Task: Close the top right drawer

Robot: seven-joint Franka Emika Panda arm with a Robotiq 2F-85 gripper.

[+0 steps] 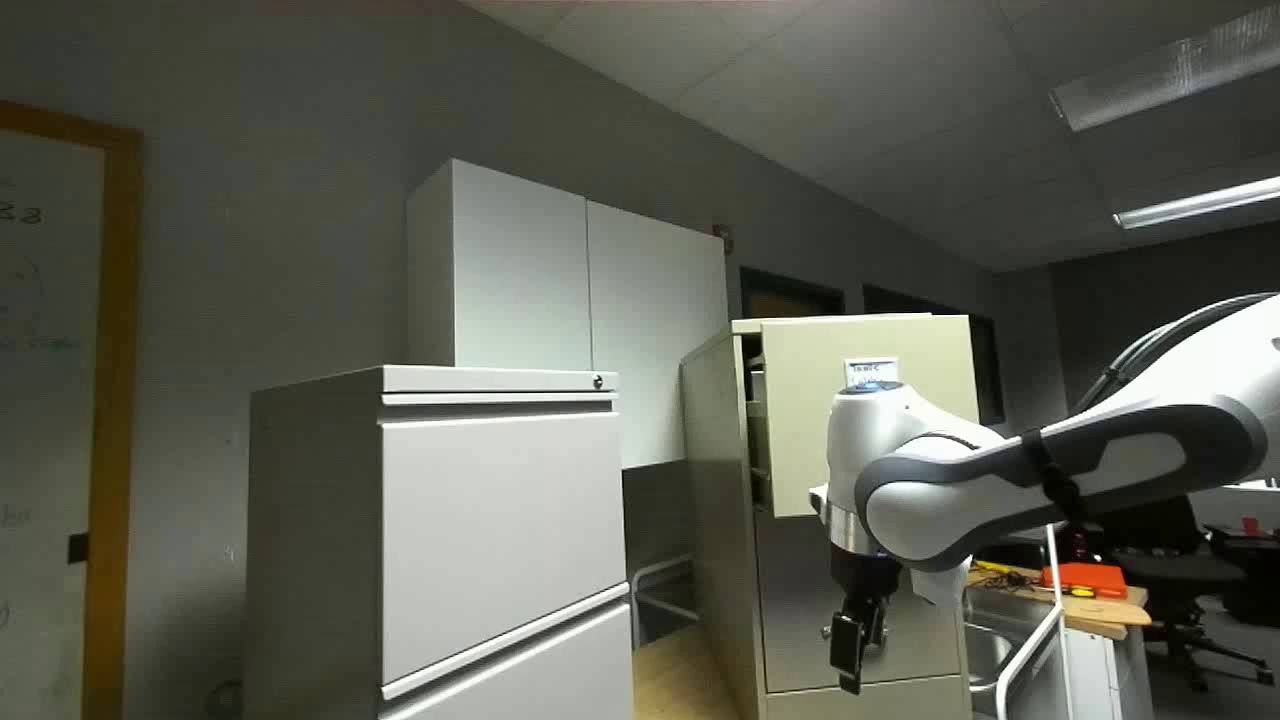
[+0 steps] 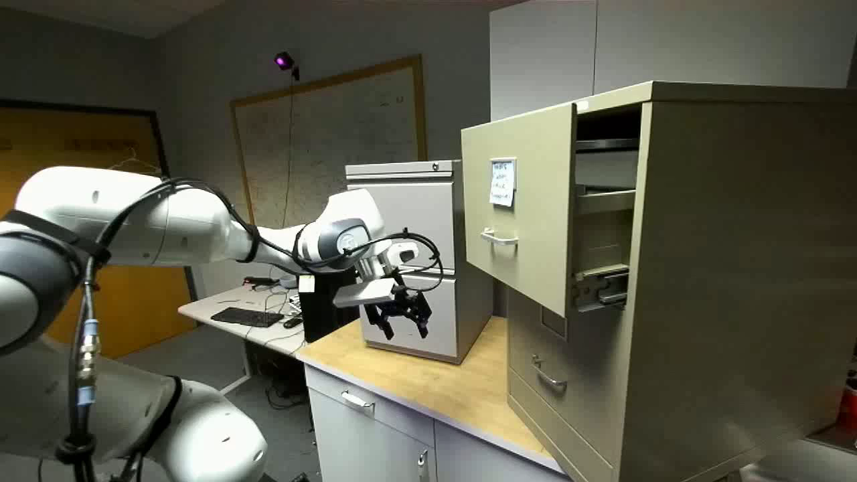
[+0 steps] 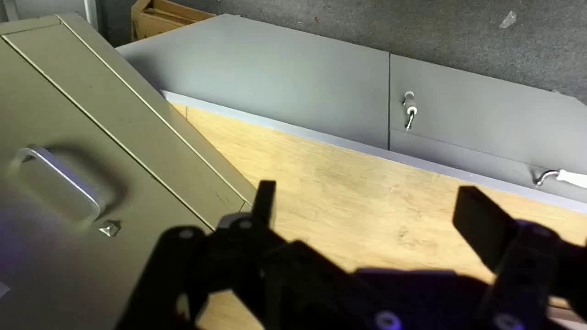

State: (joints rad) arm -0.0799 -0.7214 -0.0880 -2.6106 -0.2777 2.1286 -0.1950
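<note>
The top right drawer [image 1: 800, 420] is the uppermost one of the tall beige filing cabinet [image 1: 715, 500]. It is pulled part-way out. In an exterior view its cream front [image 2: 539, 201] shows a handle, a paper label, and a gap with the slide rail behind it. My gripper [image 2: 406, 328] is open and empty, pointing down. It hangs lower than the drawer front and is apart from it. It also shows in an exterior view [image 1: 850, 660], before the lower drawers. In the wrist view the gripper's fingers [image 3: 362, 197] are wide apart above the wood top. The top drawer is out of that view.
A pale grey cabinet [image 2: 408, 207] stands on the wooden counter [image 2: 415, 375] beside the beige one. A lower drawer handle [image 3: 64, 178] sticks out at left in the wrist view. Wall cabinets [image 1: 650, 300] hang behind. A desk [image 2: 248, 314] stands farther back.
</note>
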